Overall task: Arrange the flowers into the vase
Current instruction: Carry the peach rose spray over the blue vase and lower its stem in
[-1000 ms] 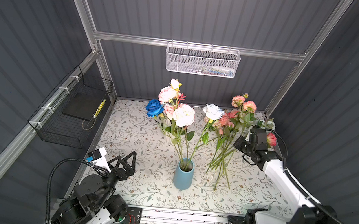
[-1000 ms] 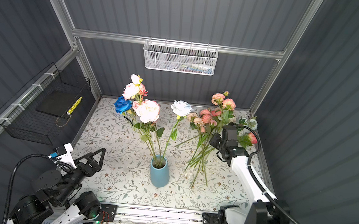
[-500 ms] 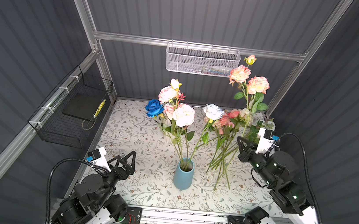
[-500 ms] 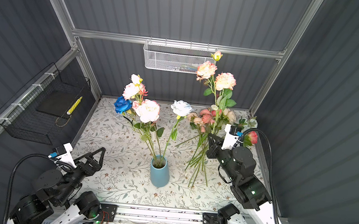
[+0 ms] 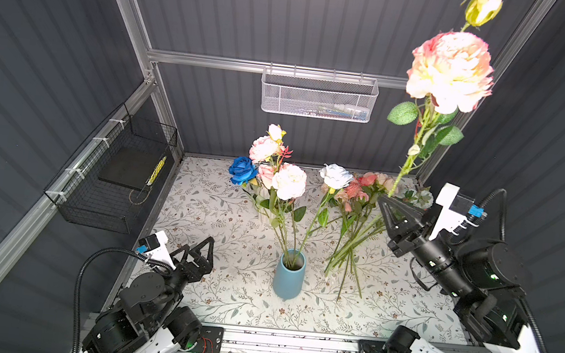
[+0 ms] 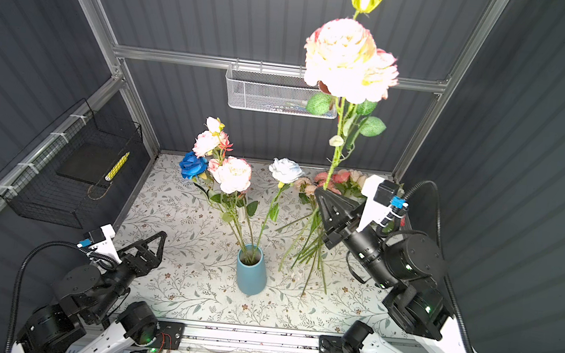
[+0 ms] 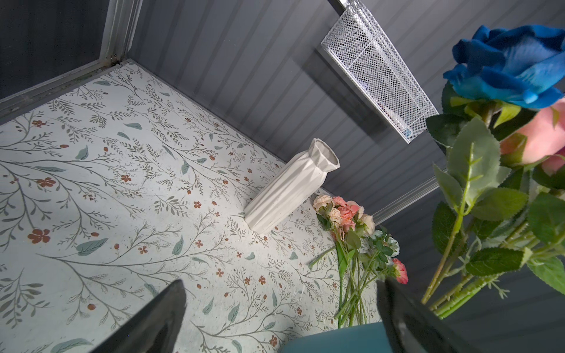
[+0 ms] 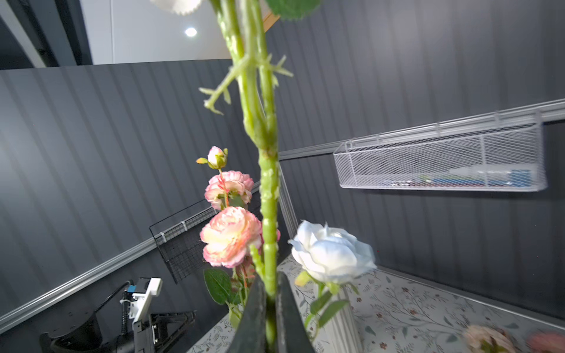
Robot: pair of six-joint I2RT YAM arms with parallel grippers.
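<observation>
Two end effectors in view. We see the right end effector [image 5: 384, 200] pinched tight on the green stem of a peach-pink peony [image 5: 450, 69], which it holds upright high over the right side of the table [image 5: 211, 213], a bud on top. We see the left end effector [image 5: 201, 245] spread wide with nothing in it, up over the front left corner. We mark the blue vase [image 5: 288, 276] upright near the middle of the front edge, holding a blue rose [image 5: 242, 170], pale pink peonies [image 5: 289, 182] and a white rose [image 5: 335, 176]. We note loose flowers [image 5: 355, 225] lying flat just right of that vase, blooms toward the rear right corner, stem ends toward the front edge. We also spot a white vase [image 7: 290, 189] nearer the rear edge, mostly hidden behind blooms in both top views.
</observation>
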